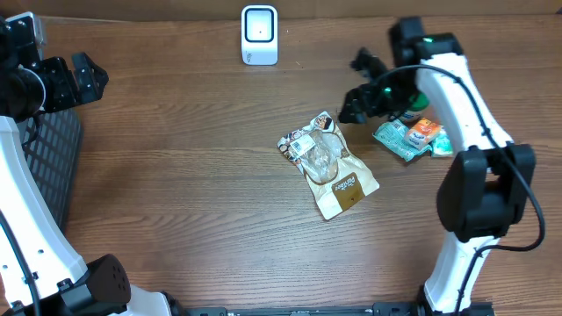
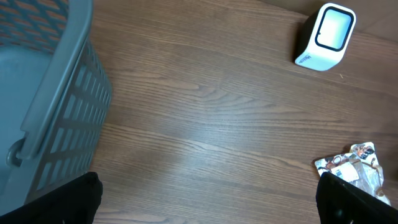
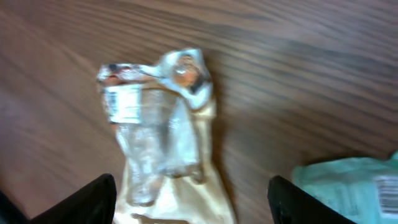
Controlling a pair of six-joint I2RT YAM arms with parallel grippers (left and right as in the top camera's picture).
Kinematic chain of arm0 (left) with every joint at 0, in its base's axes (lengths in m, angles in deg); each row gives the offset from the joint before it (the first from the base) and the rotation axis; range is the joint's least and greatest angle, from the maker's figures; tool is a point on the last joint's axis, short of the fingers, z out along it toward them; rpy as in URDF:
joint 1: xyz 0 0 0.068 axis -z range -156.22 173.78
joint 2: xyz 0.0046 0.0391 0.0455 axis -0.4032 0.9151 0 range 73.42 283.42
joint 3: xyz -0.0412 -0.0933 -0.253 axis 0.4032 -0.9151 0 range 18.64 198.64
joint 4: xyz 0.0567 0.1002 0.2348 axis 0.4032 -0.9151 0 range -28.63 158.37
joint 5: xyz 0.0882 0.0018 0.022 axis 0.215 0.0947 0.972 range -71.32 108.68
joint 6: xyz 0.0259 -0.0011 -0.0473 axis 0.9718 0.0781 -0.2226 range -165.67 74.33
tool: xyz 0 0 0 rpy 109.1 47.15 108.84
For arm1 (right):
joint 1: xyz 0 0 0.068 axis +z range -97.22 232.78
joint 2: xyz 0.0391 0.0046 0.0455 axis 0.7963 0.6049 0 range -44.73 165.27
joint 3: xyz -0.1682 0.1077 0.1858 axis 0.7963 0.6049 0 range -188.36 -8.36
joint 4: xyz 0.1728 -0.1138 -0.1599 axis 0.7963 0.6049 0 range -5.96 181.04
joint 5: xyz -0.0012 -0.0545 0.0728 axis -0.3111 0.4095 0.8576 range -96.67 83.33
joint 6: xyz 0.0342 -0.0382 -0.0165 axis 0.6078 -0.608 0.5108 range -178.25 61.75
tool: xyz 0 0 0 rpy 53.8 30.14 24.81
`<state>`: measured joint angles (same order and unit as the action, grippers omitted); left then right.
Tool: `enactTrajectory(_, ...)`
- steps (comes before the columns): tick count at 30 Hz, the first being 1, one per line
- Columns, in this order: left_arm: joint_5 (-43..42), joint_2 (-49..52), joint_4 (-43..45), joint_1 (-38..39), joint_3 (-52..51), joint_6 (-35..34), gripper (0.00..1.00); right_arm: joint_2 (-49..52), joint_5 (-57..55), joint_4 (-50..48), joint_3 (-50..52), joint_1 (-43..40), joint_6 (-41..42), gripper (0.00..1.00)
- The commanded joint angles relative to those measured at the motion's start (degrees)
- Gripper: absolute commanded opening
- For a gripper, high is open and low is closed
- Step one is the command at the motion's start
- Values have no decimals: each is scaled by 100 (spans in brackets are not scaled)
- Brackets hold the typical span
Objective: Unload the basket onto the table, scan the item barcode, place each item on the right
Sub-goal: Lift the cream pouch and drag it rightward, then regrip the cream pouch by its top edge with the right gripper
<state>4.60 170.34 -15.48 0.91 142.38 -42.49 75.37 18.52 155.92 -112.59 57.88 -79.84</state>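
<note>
Approach stage: right gripper (image 1: 356, 86), jaws apart and empty, hovers upper right of the snack bag (image 1: 329, 165) at frame centre; next, lower, clamp it, carry its barcode to the scanner (image 1: 260, 35).

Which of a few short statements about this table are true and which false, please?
The pouch lies on the table, gripped by neither tool. True.
The scanner stands inside the basket. False: it stands on the bare table, apart from the basket.
The right tool is open, close by the pouch. True.
The green packets lie on the left arm's side of the pouch. False: they lie on the right arm's side.
The left tool is shut. False: it is open and empty.
</note>
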Motion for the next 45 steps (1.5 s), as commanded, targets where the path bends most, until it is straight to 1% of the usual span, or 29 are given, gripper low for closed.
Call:
enactTrajectory(1,13,20,4,39,15,68,100,-42,304,-284,592,-225,-295,75)
enactTrajectory(5,11,20,4,39,15,68,100,-42,481,-767,1303,-393,-297,72)
enactTrajectory(12,13,20,4,39,15,68,100,-42,931,-1832,2415,-345,-295,69)
enactTrajectory(19,11,20,4,39,15,68,100,-42,1266,-2306,2946,-153,-297,69)
enactTrajectory(25,11,20,4,39,15,68,100,-42,1285,-2605,3305,269,-293,64)
enactTrajectory(31,11,20,4,39,15,68,100,-42,1285,-2957,3565,544,-223,49)
enactTrajectory(35,13,20,4,39,15,68,100,-42,1283,-2981,3587,621,-223,40)
enactTrajectory(37,13,20,4,39,15,68,100,-42,1281,-2983,3587,621,-157,34)
enactTrajectory(38,13,20,4,39,15,68,100,-42,1279,-2990,3587,619,-92,27)
enactTrajectory(39,11,20,4,39,15,68,100,-42,1283,-3010,3587,619,68,12)
enactTrajectory(40,13,20,4,39,15,68,100,-42,1285,-3008,3585,619,157,4)
enactTrajectory(42,11,20,7,39,15,68,100,-44,1285,-2964,3552,612,415,4)
enactTrajectory(45,13,20,4,39,15,68,100,-59,1292,-2614,3309,575,789,4)
